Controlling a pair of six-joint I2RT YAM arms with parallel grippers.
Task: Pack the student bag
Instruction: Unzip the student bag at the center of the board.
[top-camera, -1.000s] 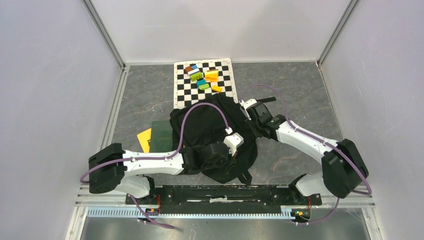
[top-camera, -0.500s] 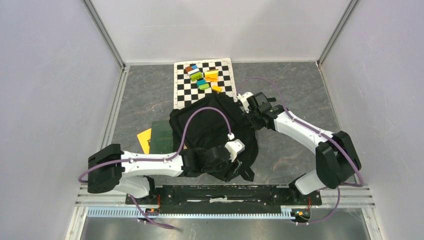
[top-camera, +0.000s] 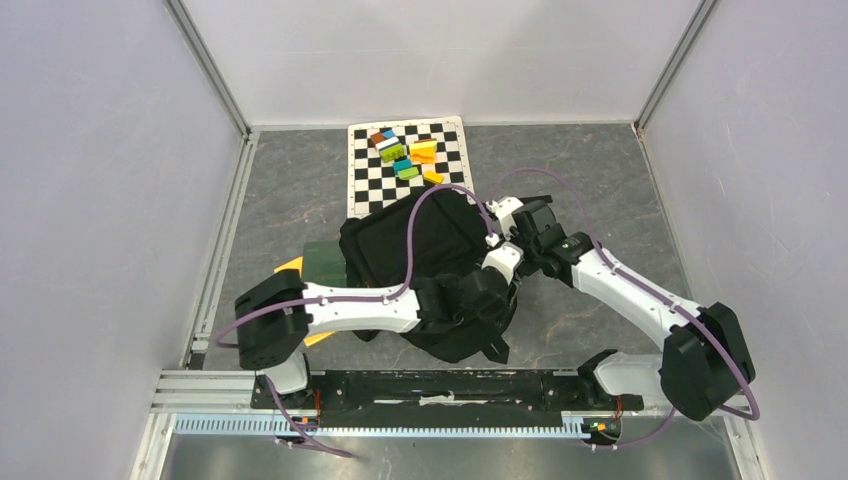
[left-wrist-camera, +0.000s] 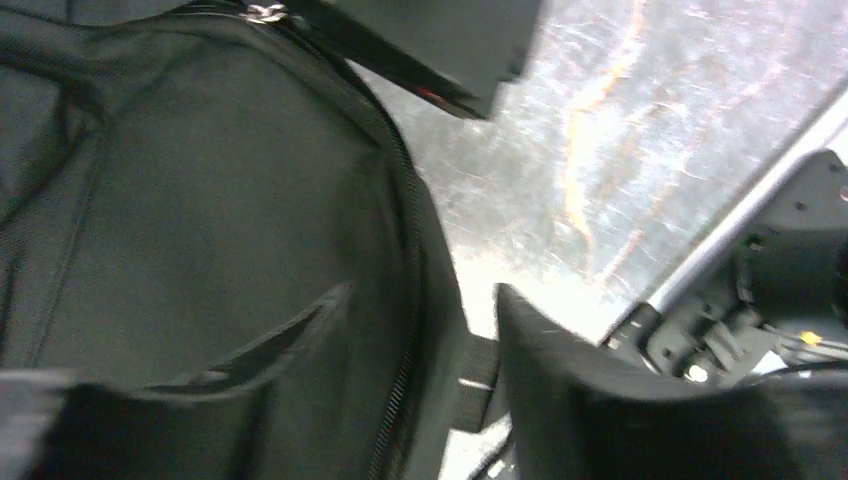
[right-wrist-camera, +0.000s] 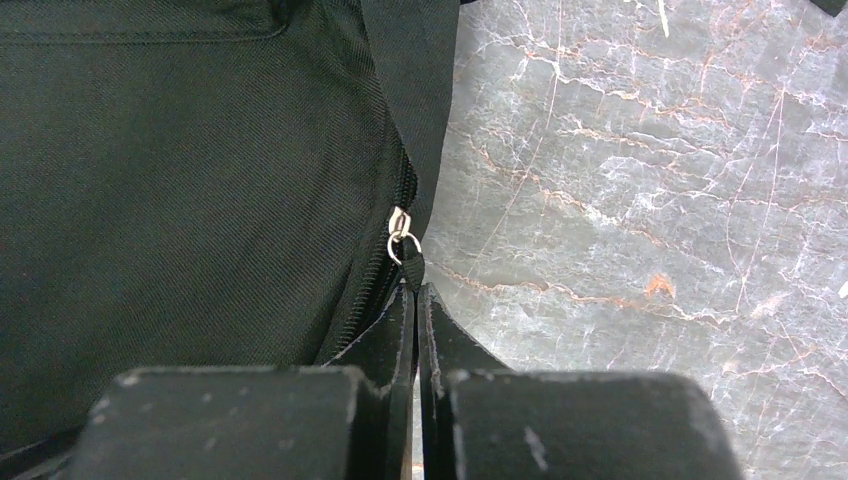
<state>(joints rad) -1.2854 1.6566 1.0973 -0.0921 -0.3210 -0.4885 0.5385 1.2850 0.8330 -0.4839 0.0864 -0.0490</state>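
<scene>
The student bag (top-camera: 415, 245) is a black fabric backpack lying flat in the middle of the floor. My right gripper (top-camera: 499, 231) is at its right edge. In the right wrist view the gripper (right-wrist-camera: 416, 290) is shut on the black zip pull tab (right-wrist-camera: 412, 270), just below the silver slider (right-wrist-camera: 398, 232). My left gripper (top-camera: 492, 290) reaches over the bag's near right corner. In the blurred left wrist view it (left-wrist-camera: 290, 350) is open, with bag fabric (left-wrist-camera: 200, 220) and its zip line between the fingers (left-wrist-camera: 600, 400); a strap loop (left-wrist-camera: 480, 385) lies against the right finger.
A green notebook (top-camera: 322, 262) and a yellow one (top-camera: 290, 268) lie left of the bag, partly under it and my left arm. A checkered mat (top-camera: 448, 182) with several coloured blocks (top-camera: 405, 152) lies behind. Walls close three sides; a metal rail (top-camera: 450, 385) runs along the front.
My left arm has swung right and forward across the bag, its gripper now near the right edge. My right gripper has shifted slightly along the bag's right edge, still on the zip pull.
</scene>
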